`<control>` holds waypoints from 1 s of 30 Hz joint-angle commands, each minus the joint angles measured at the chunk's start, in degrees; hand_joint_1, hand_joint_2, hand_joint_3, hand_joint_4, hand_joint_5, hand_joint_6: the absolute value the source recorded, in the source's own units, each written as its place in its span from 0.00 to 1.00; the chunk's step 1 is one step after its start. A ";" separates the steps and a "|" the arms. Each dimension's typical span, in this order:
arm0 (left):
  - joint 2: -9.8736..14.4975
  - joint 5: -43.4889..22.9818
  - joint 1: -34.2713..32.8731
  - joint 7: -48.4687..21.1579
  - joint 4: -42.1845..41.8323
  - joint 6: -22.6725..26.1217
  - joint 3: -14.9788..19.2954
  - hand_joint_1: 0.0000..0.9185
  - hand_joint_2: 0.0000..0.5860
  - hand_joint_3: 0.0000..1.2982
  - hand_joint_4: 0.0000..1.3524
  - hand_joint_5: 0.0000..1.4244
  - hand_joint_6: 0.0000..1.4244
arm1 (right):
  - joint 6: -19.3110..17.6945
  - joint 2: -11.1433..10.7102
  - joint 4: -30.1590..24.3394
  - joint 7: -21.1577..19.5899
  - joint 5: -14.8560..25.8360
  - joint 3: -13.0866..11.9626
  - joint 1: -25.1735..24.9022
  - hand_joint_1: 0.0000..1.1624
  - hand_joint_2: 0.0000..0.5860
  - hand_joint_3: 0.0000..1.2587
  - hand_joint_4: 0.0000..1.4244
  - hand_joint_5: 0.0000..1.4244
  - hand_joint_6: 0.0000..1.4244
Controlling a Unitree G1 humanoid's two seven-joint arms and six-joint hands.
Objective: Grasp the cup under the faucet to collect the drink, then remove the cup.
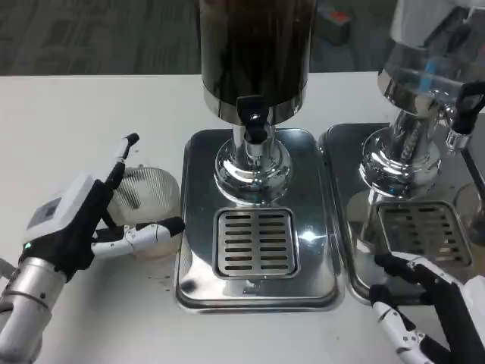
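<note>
A clear ribbed cup point(145, 196) stands on the white table just left of the dispenser's steel base tray point(198, 227). My left hand point(74, 224) is closing around it: the thumb lies against its near side and a finger reaches up along its far left side. The black faucet point(252, 115) hangs under the dark drink tank point(256, 45), above the slotted drip grate point(255, 243), which has nothing on it. My right hand point(430, 309) is at the bottom right, fingers apart and holding nothing, by the front of the second tray.
A second shiny dispenser point(413, 144) with its own tray and grate point(424, 233) stands at the right, its tap point(462, 114) at the right edge. A few small dark drops mark the table near the first tray's front left corner.
</note>
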 commanded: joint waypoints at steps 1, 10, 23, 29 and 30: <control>0.31 2.03 0.06 -1.07 1.03 0.64 -1.42 0.39 0.08 0.01 0.23 0.40 0.63 | 0.09 -0.03 -0.48 0.01 0.59 -0.78 0.53 0.22 0.70 0.27 0.22 0.20 0.28; -0.03 2.53 0.13 0.33 0.82 2.11 -1.79 0.48 0.12 0.15 0.34 0.51 0.79 | 0.06 0.09 -0.67 0.58 1.61 -1.21 0.57 0.23 0.71 0.28 0.23 0.20 0.28; -0.78 2.96 0.65 3.85 0.79 1.06 -1.09 0.49 0.10 0.34 0.48 0.64 0.97 | -0.22 0.01 -0.99 0.78 2.09 -1.44 1.11 0.23 0.71 0.28 0.23 0.20 0.28; -1.02 3.45 1.79 8.61 -0.34 -0.11 -0.39 0.50 0.06 0.42 0.55 0.69 1.00 | -0.20 -0.08 -1.11 1.03 2.57 -1.62 1.18 0.23 0.71 0.28 0.23 0.20 0.28; -1.06 3.62 2.03 9.63 -0.63 -0.41 -0.26 0.50 0.06 0.43 0.56 0.71 1.00 | -0.23 -0.11 -1.12 1.08 2.66 -1.67 1.21 0.22 0.71 0.28 0.23 0.20 0.28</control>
